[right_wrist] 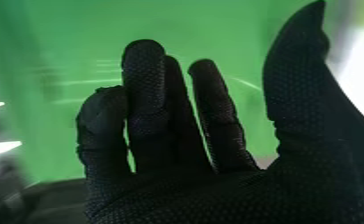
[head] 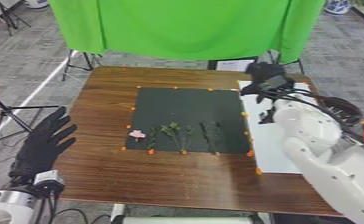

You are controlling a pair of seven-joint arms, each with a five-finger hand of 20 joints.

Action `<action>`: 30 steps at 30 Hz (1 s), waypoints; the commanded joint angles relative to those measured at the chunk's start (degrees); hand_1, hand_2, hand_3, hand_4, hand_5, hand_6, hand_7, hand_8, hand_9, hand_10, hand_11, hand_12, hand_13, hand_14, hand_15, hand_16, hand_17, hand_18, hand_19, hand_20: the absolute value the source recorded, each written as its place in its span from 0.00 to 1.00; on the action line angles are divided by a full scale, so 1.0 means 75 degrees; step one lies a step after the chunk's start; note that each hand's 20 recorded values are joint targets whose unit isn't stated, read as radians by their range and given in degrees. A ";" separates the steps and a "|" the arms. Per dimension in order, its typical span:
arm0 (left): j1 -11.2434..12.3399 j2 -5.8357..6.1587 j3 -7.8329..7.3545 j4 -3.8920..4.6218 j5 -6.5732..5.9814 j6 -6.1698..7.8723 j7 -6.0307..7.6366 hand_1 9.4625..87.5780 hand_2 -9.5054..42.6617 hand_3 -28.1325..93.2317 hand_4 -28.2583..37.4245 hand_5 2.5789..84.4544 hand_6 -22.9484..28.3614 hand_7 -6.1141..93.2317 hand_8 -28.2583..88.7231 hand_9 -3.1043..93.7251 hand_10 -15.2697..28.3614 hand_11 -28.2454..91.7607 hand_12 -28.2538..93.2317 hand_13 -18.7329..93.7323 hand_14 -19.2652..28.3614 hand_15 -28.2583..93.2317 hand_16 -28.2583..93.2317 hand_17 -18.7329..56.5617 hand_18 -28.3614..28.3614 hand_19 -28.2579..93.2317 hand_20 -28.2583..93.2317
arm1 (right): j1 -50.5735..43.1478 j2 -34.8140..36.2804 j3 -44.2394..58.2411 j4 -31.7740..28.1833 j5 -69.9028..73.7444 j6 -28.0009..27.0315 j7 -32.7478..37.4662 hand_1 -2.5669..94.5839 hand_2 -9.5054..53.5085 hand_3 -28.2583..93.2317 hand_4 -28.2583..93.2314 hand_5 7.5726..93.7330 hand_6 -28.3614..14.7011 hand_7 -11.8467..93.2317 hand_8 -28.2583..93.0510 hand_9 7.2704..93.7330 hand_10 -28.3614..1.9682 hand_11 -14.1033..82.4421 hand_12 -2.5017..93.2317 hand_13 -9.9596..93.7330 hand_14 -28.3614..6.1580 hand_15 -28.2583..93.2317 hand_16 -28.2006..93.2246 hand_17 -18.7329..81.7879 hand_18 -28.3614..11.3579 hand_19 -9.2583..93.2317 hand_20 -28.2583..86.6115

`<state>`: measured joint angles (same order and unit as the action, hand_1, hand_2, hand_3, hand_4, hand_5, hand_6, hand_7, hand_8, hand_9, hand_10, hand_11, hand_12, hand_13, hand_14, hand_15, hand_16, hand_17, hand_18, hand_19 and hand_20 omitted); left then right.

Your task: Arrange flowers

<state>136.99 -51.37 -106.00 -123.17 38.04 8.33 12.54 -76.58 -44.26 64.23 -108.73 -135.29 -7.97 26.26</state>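
beyond the brown table [head: 187, 187] hangs green cloth [head: 178, 25].

The left hand [head: 43, 145] wears a solid black glove. Just beyond its inner side, the table [head: 98, 135] is warm brown with streaks of wood grain. Farther inward from that hand, a flower [head: 138, 134] is pale pink, and the stems [head: 171, 131] past it run from leafy green to very dark green. Under them, the mat [head: 192, 105] is plain charcoal, with bright orange markers [head: 175, 88] dotted along its edges. The right hand [head: 265, 74] is black too; nearer the robot than that hand, the board [head: 272, 150] is plain white. In the right wrist view, its glove [right_wrist: 205, 195] has a fine dotted mesh against vivid green cloth [right_wrist: 63, 60].
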 commanded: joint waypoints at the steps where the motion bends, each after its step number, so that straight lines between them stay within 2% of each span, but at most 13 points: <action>1: 0.0023 -0.0081 0.0088 -0.0001 0.0048 -0.0122 -0.0076 0.20 0.13 0.80 0.04 0.25 0.50 0.23 0.17 0.21 0.59 0.35 0.40 0.29 0.68 0.42 0.27 0.07 0.88 0.52 0.32 | -0.1717 0.1432 0.1326 0.0457 -0.0284 0.0184 0.0655 0.33 0.00 0.97 0.00 0.43 0.53 0.42 0.12 0.48 0.45 0.39 0.26 0.57 0.55 0.80 0.42 0.46 0.21 0.91 0.72; 9: -0.0029 -0.0052 0.0085 0.0034 0.0051 -0.0177 -0.0125 0.20 0.14 0.80 0.05 0.25 0.50 0.23 0.17 0.21 0.59 0.35 0.40 0.29 0.68 0.43 0.27 0.07 0.88 0.52 0.32 | -0.2353 0.1440 0.1683 0.0495 -0.0160 0.0042 0.0665 0.31 0.00 0.96 0.00 0.46 0.55 0.44 0.12 0.55 0.49 0.42 0.26 0.62 0.57 0.78 0.43 0.46 0.21 0.91 0.72; 12: -0.0039 -0.0060 0.0092 0.0012 0.0047 -0.0163 -0.0168 0.20 0.14 0.80 0.05 0.25 0.50 0.23 0.17 0.21 0.59 0.35 0.40 0.29 0.68 0.43 0.27 0.07 0.88 0.52 0.32 | -0.2310 0.1365 0.1658 0.0520 0.0150 -0.0131 0.0723 0.31 0.00 0.96 0.00 0.47 0.55 0.45 0.12 0.58 0.51 0.42 0.26 0.64 0.57 0.77 0.43 0.47 0.21 0.91 0.72; 17: -0.0068 -0.0076 0.0118 0.0022 0.0080 -0.0222 -0.0168 0.20 0.14 0.80 0.05 0.25 0.50 0.23 0.17 0.21 0.59 0.35 0.40 0.29 0.68 0.43 0.27 0.07 0.88 0.52 0.32 | -0.2164 0.1326 0.1471 0.0763 0.0146 -0.0301 0.0786 0.31 0.00 0.96 0.00 0.44 0.53 0.44 0.12 0.56 0.50 0.41 0.26 0.63 0.58 0.77 0.44 0.47 0.21 0.91 0.72; 20: -0.0042 -0.0075 0.0088 0.0037 -0.0014 -0.0164 -0.0135 0.20 0.14 0.80 0.05 0.25 0.50 0.23 0.17 0.21 0.59 0.35 0.40 0.29 0.68 0.43 0.27 0.07 0.88 0.52 0.32 | -0.2001 0.1347 0.1298 0.0935 0.0123 -0.0285 0.0759 0.31 0.00 0.96 0.00 0.43 0.52 0.44 0.12 0.55 0.50 0.41 0.26 0.61 0.59 0.77 0.45 0.46 0.21 0.91 0.72; 22: -0.0018 -0.0071 0.0054 0.0023 0.0055 -0.0187 -0.0133 0.20 0.14 0.80 0.05 0.25 0.50 0.23 0.17 0.21 0.59 0.35 0.40 0.29 0.68 0.43 0.27 0.07 0.88 0.52 0.32 | -0.1917 0.1363 0.1200 0.1020 0.0150 -0.0279 0.0738 0.31 0.00 0.96 0.00 0.43 0.52 0.44 0.12 0.54 0.49 0.41 0.26 0.61 0.59 0.77 0.45 0.46 0.21 0.91 0.72; 30: -0.0045 -0.0060 0.0076 0.0034 0.0038 -0.0183 -0.0131 0.20 0.14 0.80 0.05 0.25 0.50 0.23 0.17 0.21 0.59 0.35 0.40 0.29 0.69 0.43 0.27 0.07 0.88 0.52 0.32 | -0.1543 0.1336 0.0728 0.1337 0.0216 -0.0203 0.0566 0.32 0.00 0.96 0.00 0.44 0.54 0.45 0.12 0.56 0.51 0.41 0.26 0.63 0.59 0.77 0.44 0.46 0.22 0.91 0.72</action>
<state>136.32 -51.57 -105.34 -123.01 38.23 7.37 11.83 -90.13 -34.22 71.53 -100.04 -133.61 -9.92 31.32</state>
